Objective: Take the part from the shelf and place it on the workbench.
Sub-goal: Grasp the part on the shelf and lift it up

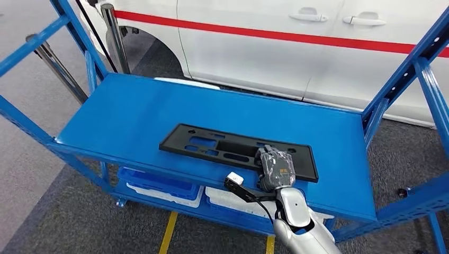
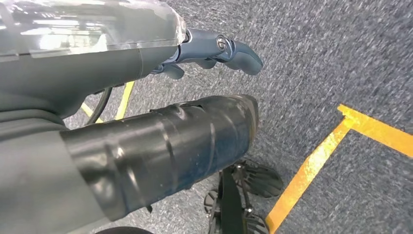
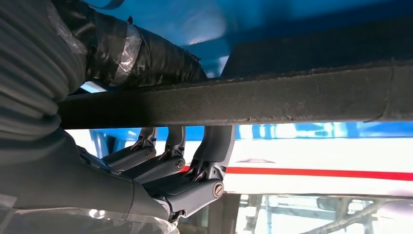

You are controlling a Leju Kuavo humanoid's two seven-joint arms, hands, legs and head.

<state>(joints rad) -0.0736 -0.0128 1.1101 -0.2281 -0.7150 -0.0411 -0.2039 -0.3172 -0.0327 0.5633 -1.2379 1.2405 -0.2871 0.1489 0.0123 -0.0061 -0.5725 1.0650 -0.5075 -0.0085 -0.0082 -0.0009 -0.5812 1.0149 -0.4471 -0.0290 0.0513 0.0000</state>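
Note:
A long flat black part (image 1: 212, 145) with several cut-outs lies across the top of the blue shelf (image 1: 122, 114). My right hand (image 1: 275, 166) sits over the part's near right end and grips its edge. In the right wrist view the part's dark edge (image 3: 243, 100) runs between the taped thumb (image 3: 141, 53) on one side and the fingers (image 3: 170, 165) wrapped on the other. My left hand (image 2: 160, 122) hangs over grey carpet, its fingers (image 2: 234, 51) stretched apart from the thumb, holding nothing.
A white car (image 1: 265, 42) with a red stripe stands right behind the shelf. Blue uprights (image 1: 407, 69) flank the shelf on both sides. Blue bins (image 1: 159, 185) sit on the lower level. Yellow floor lines (image 1: 168, 233) run below, and metal posts (image 1: 53, 61) stand at the left.

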